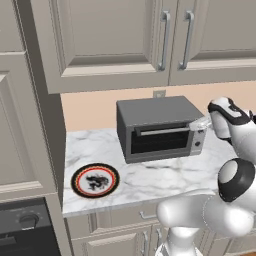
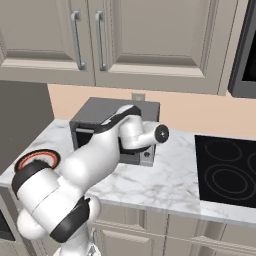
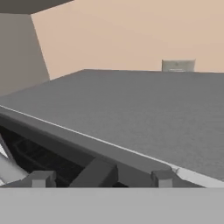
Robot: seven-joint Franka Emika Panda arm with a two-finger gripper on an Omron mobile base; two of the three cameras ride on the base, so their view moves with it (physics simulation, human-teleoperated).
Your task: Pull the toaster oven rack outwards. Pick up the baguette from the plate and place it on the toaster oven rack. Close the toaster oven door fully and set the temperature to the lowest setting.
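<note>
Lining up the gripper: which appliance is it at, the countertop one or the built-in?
The toaster oven, the grey box on the marble counter behind the plate; the black built-in oven sits lower left.

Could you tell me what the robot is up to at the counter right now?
The arm is reaching to the toaster oven, its gripper close against the upper front edge, by the right end of the door handle. The jaws look open, with nothing between them. The door looks closed or very nearly so. The plate sits on the counter to the left of the oven, with no baguette on it.
</note>
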